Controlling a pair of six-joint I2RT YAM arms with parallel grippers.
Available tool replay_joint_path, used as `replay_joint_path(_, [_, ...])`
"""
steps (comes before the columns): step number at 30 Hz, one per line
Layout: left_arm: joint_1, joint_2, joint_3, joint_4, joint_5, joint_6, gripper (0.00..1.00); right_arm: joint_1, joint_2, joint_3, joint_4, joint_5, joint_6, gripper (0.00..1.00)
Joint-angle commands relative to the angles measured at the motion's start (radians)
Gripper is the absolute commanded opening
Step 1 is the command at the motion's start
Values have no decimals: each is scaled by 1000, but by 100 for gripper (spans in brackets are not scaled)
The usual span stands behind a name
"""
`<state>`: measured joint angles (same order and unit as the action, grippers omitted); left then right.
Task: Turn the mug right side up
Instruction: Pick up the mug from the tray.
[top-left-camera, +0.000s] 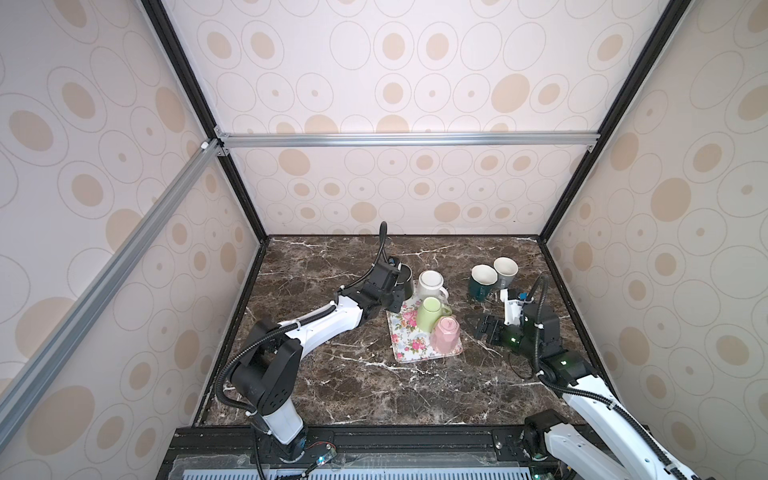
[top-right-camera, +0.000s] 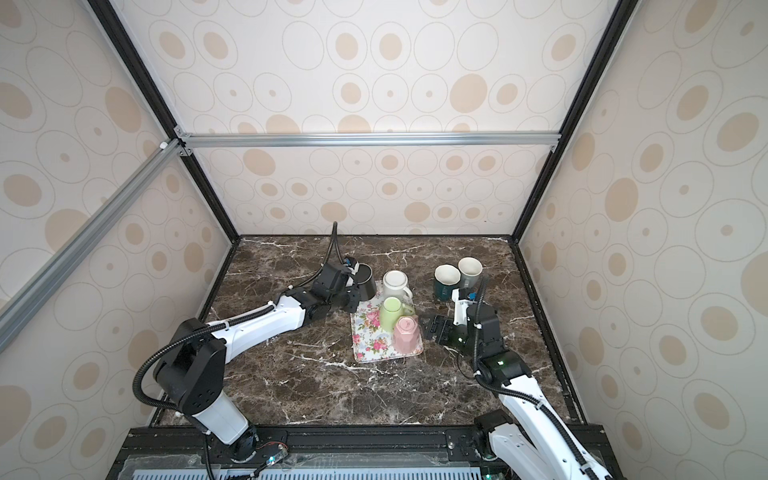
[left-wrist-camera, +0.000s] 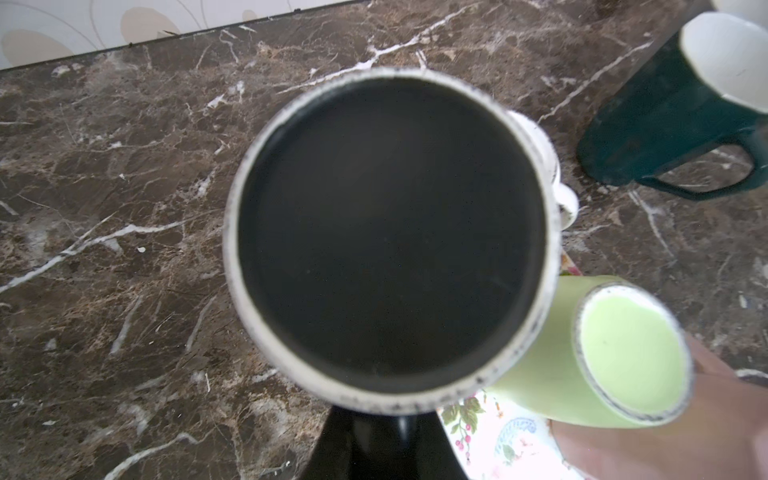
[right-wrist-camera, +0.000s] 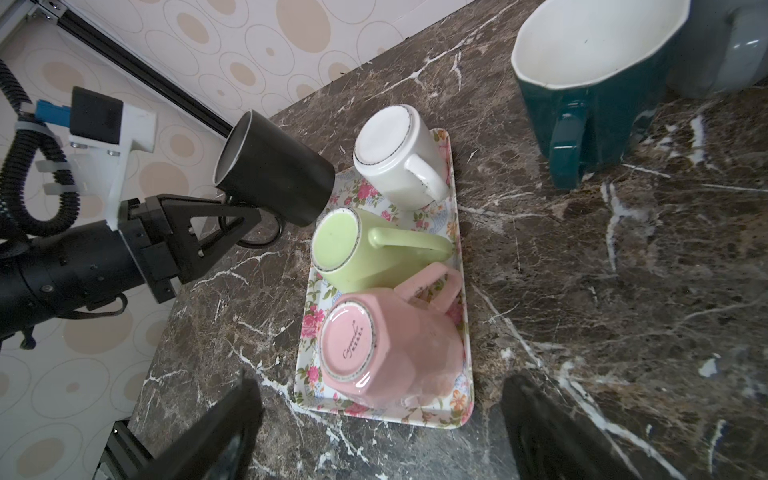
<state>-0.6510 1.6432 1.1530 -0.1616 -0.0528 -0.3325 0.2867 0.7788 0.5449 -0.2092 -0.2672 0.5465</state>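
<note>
black mug (right-wrist-camera: 274, 166) hangs tilted, its handle pinched in my left gripper (right-wrist-camera: 251, 222) — i'd roll the wrist slowly until the mouth faces up, clear of the tray (right-wrist-camera: 311, 299) beside.

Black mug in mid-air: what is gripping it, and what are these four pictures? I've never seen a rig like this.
Two robot arms with two-fingered grippers work over a brown marble tabletop. Both top views look down from above; each wrist view rides on an arm. The left gripper, shut on the handle, holds the black mug tilted in the air. The right gripper is open, empty. On a floral tray, upside down: white mug, green mug, pink mug. Upright on the table: dark teal mug, grey mug.
</note>
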Motion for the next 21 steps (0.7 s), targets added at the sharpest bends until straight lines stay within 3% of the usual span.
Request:
replay_joint_path(1, [2, -67, 7, 119, 43, -37, 0, -1, -11, -17, 11, -19, 20, 93])
replay_joint_path(21, [3, -158, -9, 260, 269, -152, 0, -1, 4, -24, 69, -75, 70, 93])
